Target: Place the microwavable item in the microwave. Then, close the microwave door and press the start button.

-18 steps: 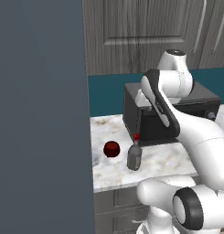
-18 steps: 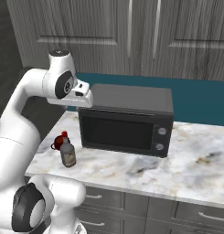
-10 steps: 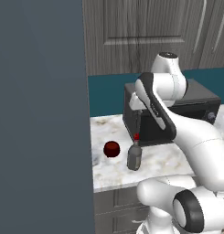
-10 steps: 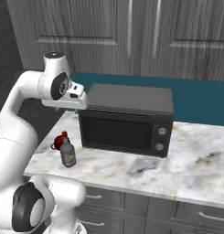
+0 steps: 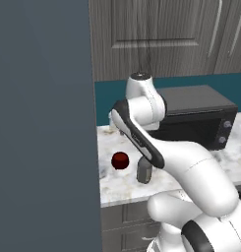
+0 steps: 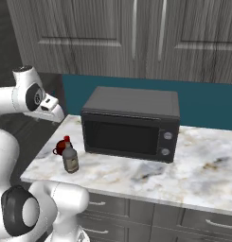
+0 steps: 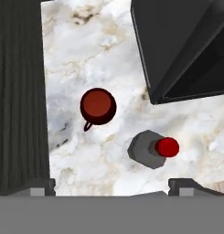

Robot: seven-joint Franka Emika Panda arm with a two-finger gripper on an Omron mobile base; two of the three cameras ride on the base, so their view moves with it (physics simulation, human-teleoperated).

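The dark-red mug (image 7: 98,106) stands on the marble counter (image 7: 86,55), left of the grey bottle (image 7: 152,148) and microwave (image 6: 130,124). It looks rigid, glossy, probably slippery: grip across the rim, avoiding its small handle. The claw (image 7: 111,185) hovers above, spread wide, empty.

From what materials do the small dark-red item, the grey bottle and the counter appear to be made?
Dark-red item: looks like glazed ceramic or glossy plastic; smooth surface with a soft sheen, and from above it seems hollow with a small handle, like a mug.
Grey bottle: probably matte plastic, flat grey without reflections; its red cap is shinier.
Counter: marble-like stone, white with grey and brown veins, polished.
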